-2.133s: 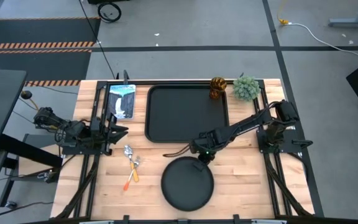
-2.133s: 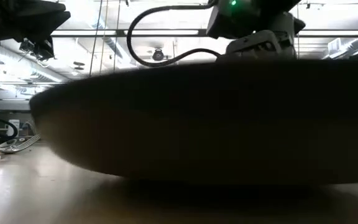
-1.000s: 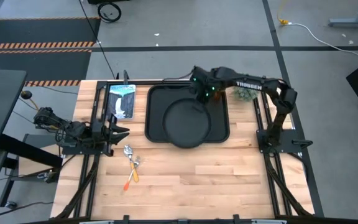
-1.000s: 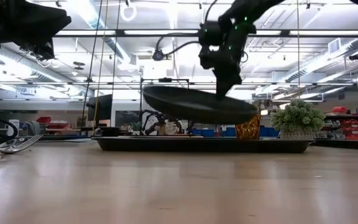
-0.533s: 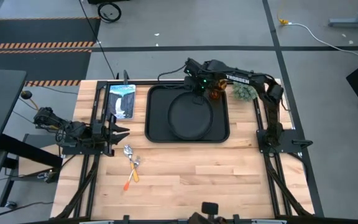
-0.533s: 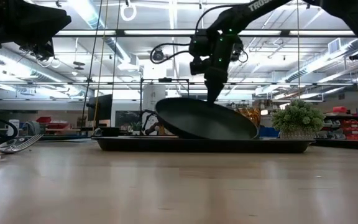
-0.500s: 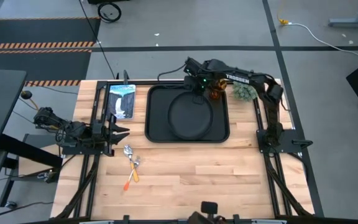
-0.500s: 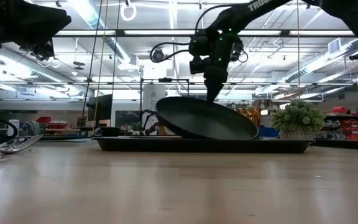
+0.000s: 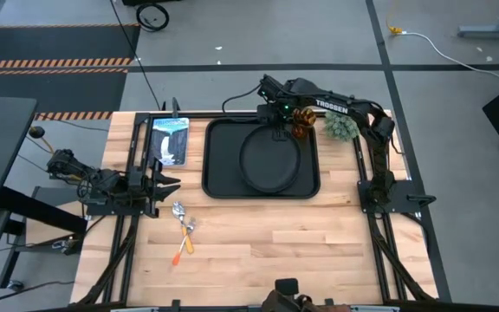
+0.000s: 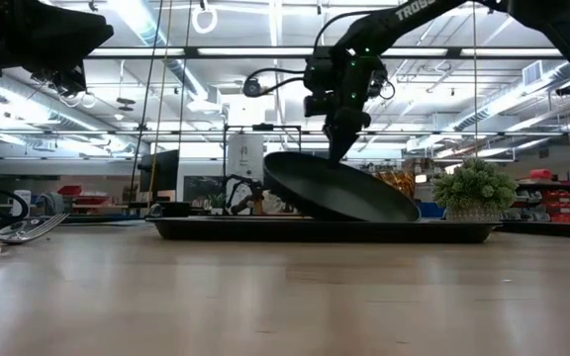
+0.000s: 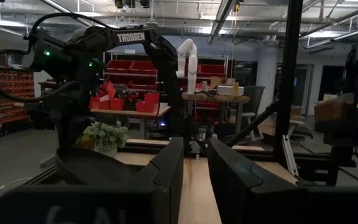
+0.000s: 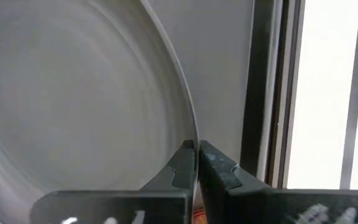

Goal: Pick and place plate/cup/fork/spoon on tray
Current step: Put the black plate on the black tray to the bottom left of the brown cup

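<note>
Right gripper: we pinch the plate rim, tilted to slide onto the tray.
Left gripper: open (waiting).

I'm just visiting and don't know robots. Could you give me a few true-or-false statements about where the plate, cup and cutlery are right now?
1. The right end effector grips the plate by its rim. True.
2. The plate lies flat on the tray. False: it is tilted, one edge raised.
3. The fork and spoon are on the tray. False: both lie on the table.
4. The cup stands at the tray's far right corner. True.
5. The left end effector holds the cup. False: it holds nothing.
</note>
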`<move>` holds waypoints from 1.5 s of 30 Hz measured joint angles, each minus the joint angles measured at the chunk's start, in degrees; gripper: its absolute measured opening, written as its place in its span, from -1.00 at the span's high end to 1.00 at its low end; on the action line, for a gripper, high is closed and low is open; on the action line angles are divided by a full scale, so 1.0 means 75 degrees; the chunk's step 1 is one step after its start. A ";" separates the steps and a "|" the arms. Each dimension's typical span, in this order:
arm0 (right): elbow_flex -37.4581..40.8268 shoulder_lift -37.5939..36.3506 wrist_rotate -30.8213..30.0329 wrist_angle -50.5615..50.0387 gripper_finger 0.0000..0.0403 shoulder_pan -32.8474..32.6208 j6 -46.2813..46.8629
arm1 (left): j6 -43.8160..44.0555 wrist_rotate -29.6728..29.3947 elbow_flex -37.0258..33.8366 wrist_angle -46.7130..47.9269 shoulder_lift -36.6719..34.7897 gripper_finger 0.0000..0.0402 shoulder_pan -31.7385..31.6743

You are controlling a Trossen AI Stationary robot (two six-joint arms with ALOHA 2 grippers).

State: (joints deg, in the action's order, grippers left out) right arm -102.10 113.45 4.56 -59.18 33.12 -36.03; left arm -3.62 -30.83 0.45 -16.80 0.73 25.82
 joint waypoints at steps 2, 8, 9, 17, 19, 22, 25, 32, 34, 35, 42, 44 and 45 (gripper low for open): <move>0.0000 0.0000 0.0000 -0.0063 0.92 -0.0008 -0.0006 | 0.0000 0.0000 0.0000 -0.0002 0.0001 0.60 0.0000; 0.0000 0.0000 0.0000 -0.0183 0.84 -0.0012 -0.0013 | 0.0001 0.0000 0.0000 -0.0003 0.0000 0.60 0.0000; 0.0000 0.0000 -0.0028 -0.0183 0.82 -0.0012 -0.0019 | 0.0003 0.0000 0.0000 -0.0002 0.0000 0.60 0.0000; 0.0000 -0.0003 -0.0055 -0.0170 0.63 -0.0012 0.0007 | 0.0009 0.0000 0.0000 -0.0003 0.0000 0.60 0.0000; 0.0000 -0.0003 -0.0004 -0.0118 0.59 -0.0015 0.0218 | 0.0009 0.0000 0.0000 0.0000 0.0001 0.60 0.0000; 0.0000 -0.0006 0.0080 -0.0109 0.56 -0.0114 0.0484 | 0.0009 0.0000 0.0000 0.0003 0.0000 0.60 0.0000; 0.0008 -0.0007 0.0116 0.0087 0.55 -0.0402 0.0816 | 0.0009 0.0003 0.0000 0.0012 0.0000 0.60 0.0000; 0.1301 -0.0026 0.0121 0.1711 0.55 -0.1068 0.1920 | 0.0197 0.0003 0.0000 0.0148 0.0000 0.60 0.0006; 0.1711 -0.0024 -0.0091 0.1954 0.55 -0.1200 0.2200 | 0.0263 0.0003 0.0000 0.0216 0.0000 0.60 0.0006; 0.1875 -0.0023 -0.0199 0.2011 0.55 -0.1247 0.2336 | 0.0314 0.0003 0.0000 0.0250 0.0003 0.60 0.0006; 0.2992 -0.0020 -0.0271 0.2352 0.56 -0.1433 0.3147 | 0.0399 0.0003 0.0000 0.0280 0.0003 0.60 0.0009; 0.3236 -0.0020 -0.0293 0.2377 0.56 -0.1455 0.3313 | 0.0402 0.0003 0.0000 0.0278 0.0000 0.60 0.0007; 0.3331 -0.0020 -0.0296 0.2380 0.56 -0.1463 0.3376 | 0.0402 0.0003 0.0000 0.0280 0.0000 0.60 0.0006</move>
State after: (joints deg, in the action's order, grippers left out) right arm -77.12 113.30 2.34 -41.33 22.15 -10.71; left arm -0.60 -30.81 0.45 -14.70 0.73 25.87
